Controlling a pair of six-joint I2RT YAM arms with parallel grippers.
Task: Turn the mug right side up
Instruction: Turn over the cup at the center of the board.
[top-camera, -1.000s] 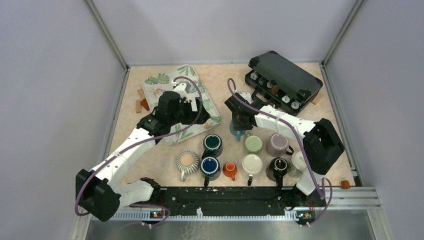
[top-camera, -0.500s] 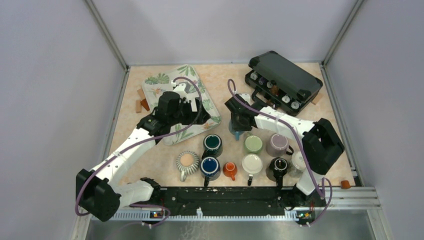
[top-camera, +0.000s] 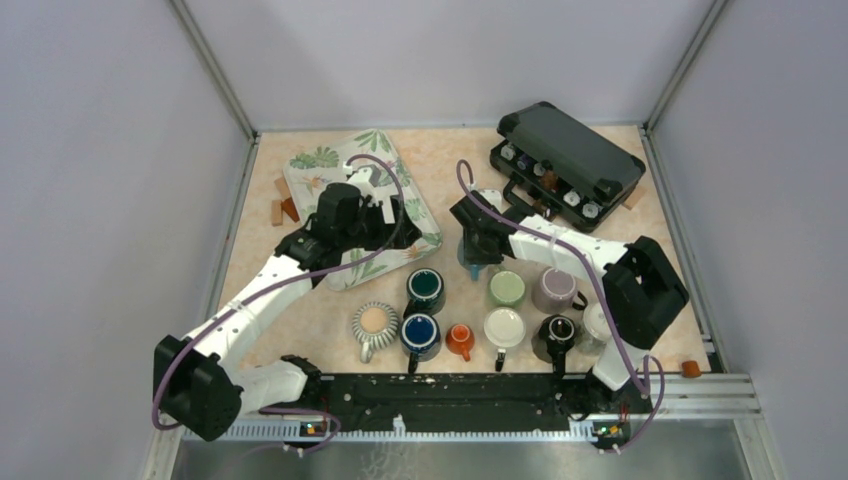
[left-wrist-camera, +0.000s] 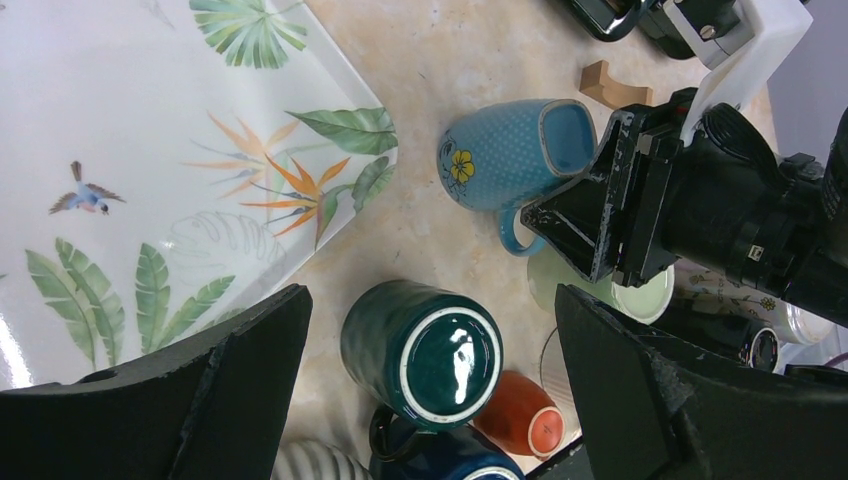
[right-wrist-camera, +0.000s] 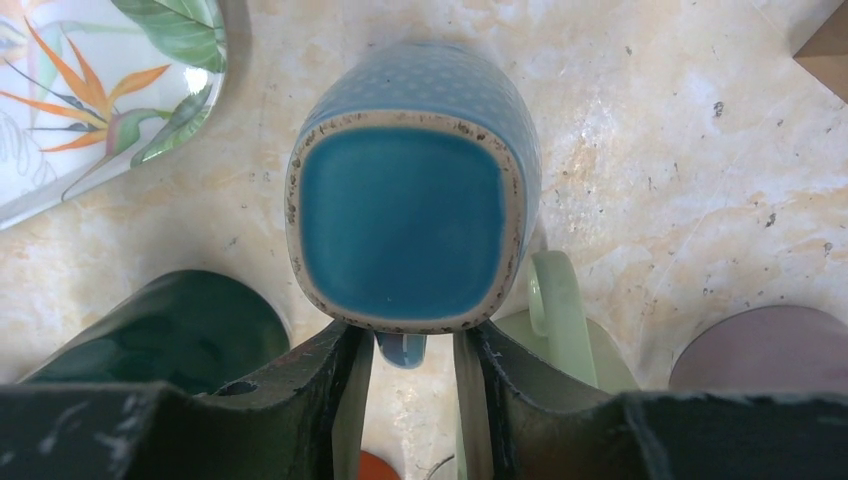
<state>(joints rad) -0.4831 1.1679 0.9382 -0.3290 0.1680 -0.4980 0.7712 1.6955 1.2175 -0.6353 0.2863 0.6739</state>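
Okay, plain matte lavender-grey walls box the cell on three sides. The table is a beige marbled stone-look, lightly speckled. A black hard-shell case stands open at far right, with small bottles in a row inside. A glossy white rectangular tray, printed with palm leaves, orange flowers and a small bird, sits far left. A dark green mug, round and glazed, is just beside the tray's corner. The blue mug has a dotted texture, a yellow flower and a squarish base with a rough rim. It stands upside down mid-table, base toward my right wrist camera. My right gripper is mostly closed, the mug's handle between its fingers. My left gripper gapes wide with nothing in it, above the tray corner.
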